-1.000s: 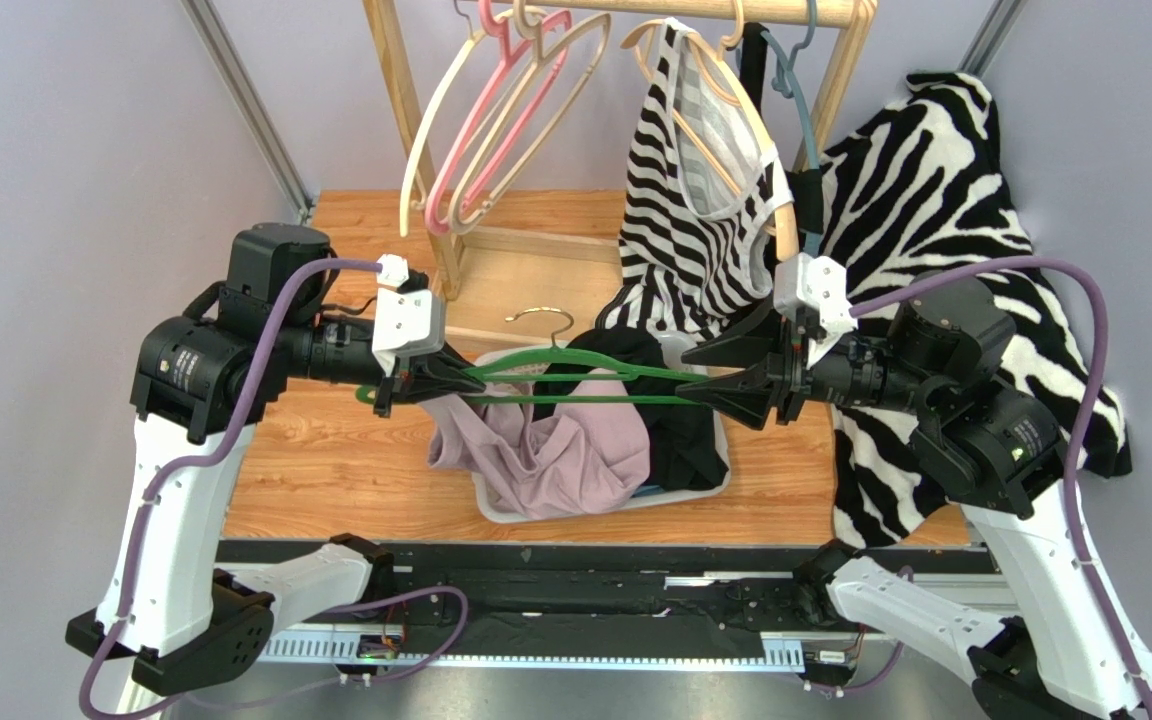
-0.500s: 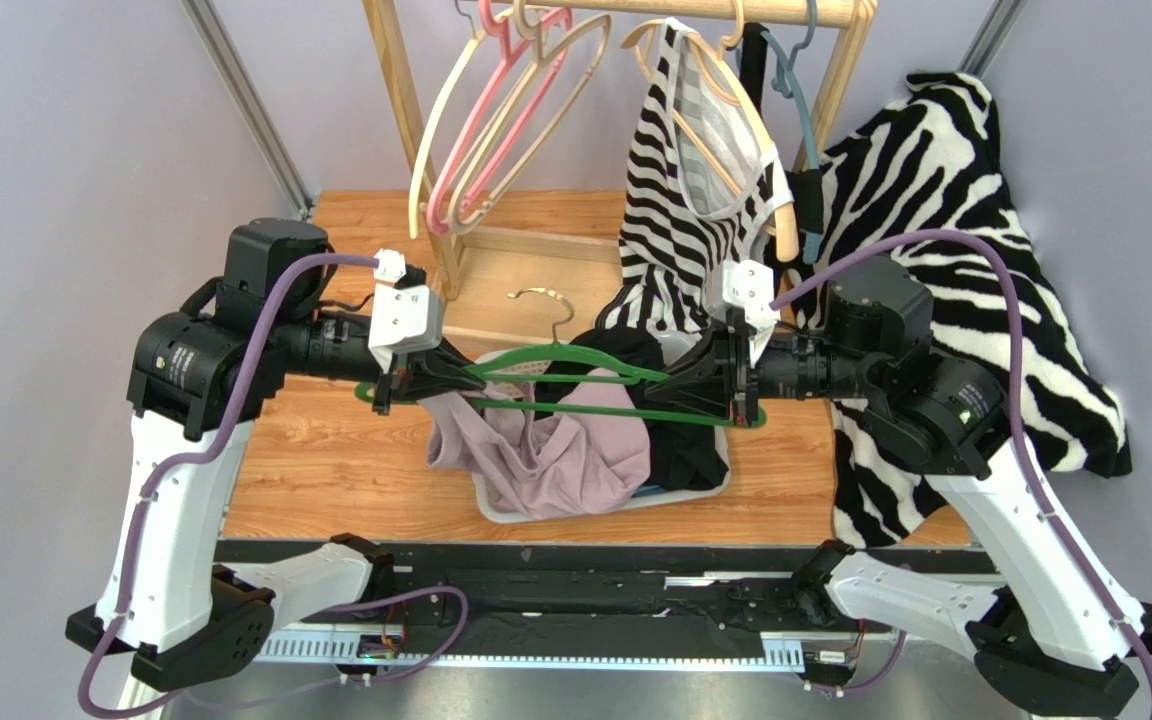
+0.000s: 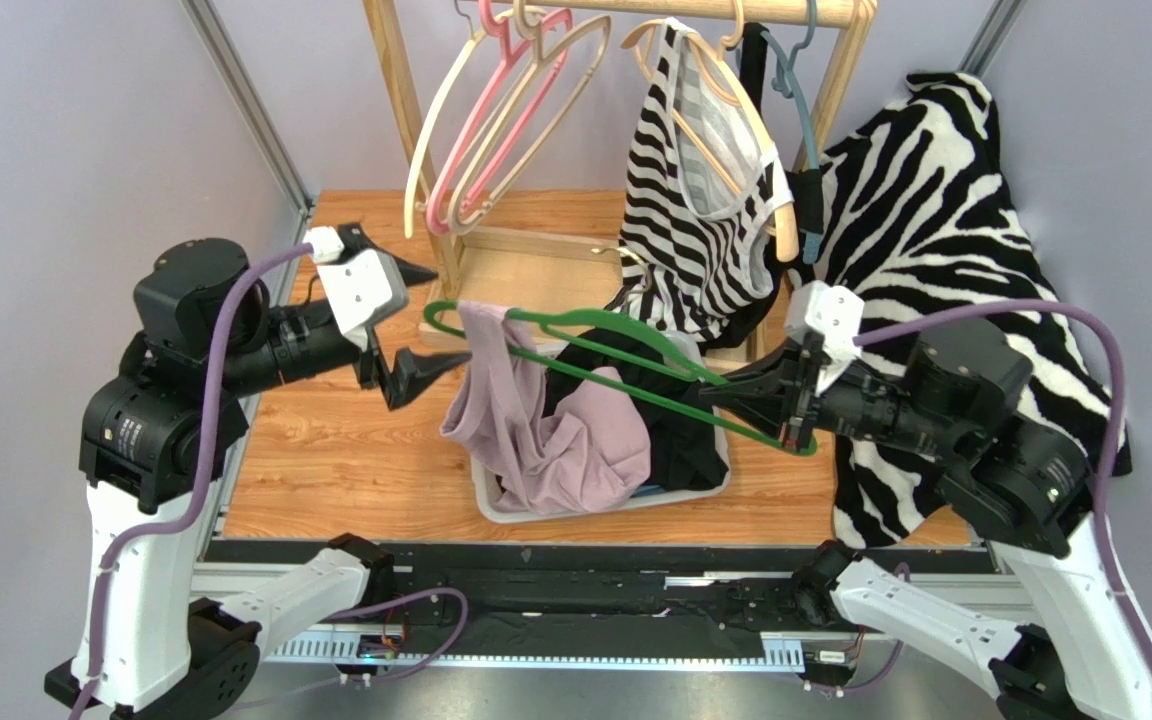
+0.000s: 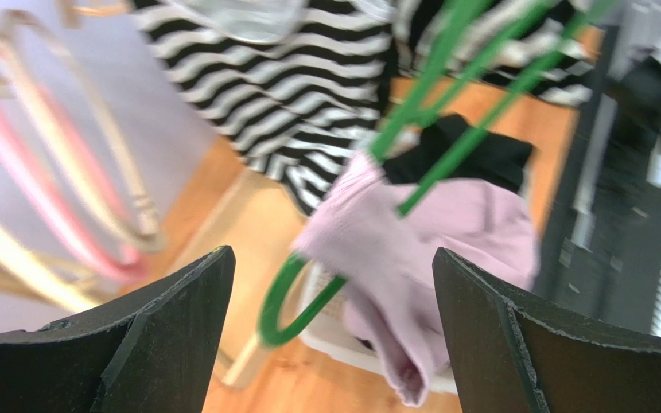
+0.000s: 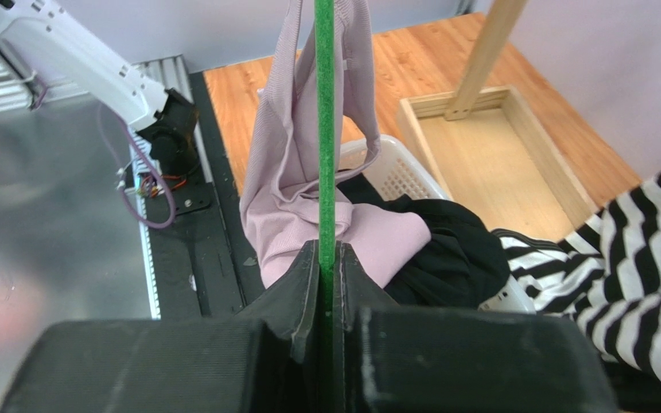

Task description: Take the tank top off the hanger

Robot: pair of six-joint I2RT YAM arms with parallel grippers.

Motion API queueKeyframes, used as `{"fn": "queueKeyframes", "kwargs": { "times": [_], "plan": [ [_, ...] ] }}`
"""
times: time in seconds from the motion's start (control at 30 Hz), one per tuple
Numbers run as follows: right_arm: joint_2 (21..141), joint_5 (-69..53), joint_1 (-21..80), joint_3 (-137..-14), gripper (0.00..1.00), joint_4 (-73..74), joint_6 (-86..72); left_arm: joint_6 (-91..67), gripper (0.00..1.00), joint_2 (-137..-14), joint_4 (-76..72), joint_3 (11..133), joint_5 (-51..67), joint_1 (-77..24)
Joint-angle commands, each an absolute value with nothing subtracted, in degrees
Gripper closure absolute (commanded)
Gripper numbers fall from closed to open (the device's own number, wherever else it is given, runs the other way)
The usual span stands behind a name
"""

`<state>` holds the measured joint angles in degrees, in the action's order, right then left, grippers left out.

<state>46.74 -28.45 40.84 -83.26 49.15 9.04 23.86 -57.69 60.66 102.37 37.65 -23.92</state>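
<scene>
A green hanger (image 3: 615, 321) hangs tilted over the white basket (image 3: 537, 510), and my right gripper (image 3: 717, 395) is shut on its right end. The pink tank top (image 3: 537, 435) hangs by a strap from the hanger's left part and sags into the basket. Wide open and empty, my left gripper (image 3: 444, 317) sits just left of the hanger's left tip. In the left wrist view the hanger (image 4: 433, 82) and tank top (image 4: 446, 232) lie beyond the open left gripper (image 4: 332, 251). In the right wrist view the right gripper (image 5: 327, 247) clamps the hanger bar (image 5: 324, 129), with the tank top (image 5: 282, 198) draped round it.
A black garment (image 3: 680, 443) fills the basket's right side. Behind it a wooden rack holds pink and cream hangers (image 3: 492, 105) and a zebra-striped top (image 3: 695, 195) above a wooden tray base (image 3: 537, 278). A zebra-striped cloth (image 3: 928, 195) covers the right.
My left gripper let go of the hanger's left end, opened wide and drew back to the left. My right gripper shut on the right end; the hanger's left end rose, lifting the tank top.
</scene>
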Motion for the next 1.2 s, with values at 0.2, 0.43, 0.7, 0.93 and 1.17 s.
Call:
{"fn": "queueKeyframes", "kwargs": {
  "times": [0.2,0.43,0.7,0.93,1.17],
  "plan": [
    [40.5,-20.0,40.9,-82.9,1.0,48.4,4.7,11.1,0.13,-54.0,49.3,90.8,32.9,-24.0],
    [41.0,-19.9,40.8,-83.5,1.0,49.1,3.9,6.3,0.17,-55.3,46.8,86.3,40.3,-24.0],
    [41.7,-19.7,41.0,-83.9,1.0,48.0,3.2,2.9,0.26,-58.6,44.3,86.0,45.6,-24.1],
    [42.5,-19.6,40.8,-84.5,1.0,47.2,2.8,0.4,0.5,-61.0,42.5,85.8,48.3,-24.6],
    [42.7,-17.8,40.9,-85.2,1.0,48.4,3.0,1.1,1.0,-62.8,42.4,88.8,47.4,-24.7]
  ]
}}
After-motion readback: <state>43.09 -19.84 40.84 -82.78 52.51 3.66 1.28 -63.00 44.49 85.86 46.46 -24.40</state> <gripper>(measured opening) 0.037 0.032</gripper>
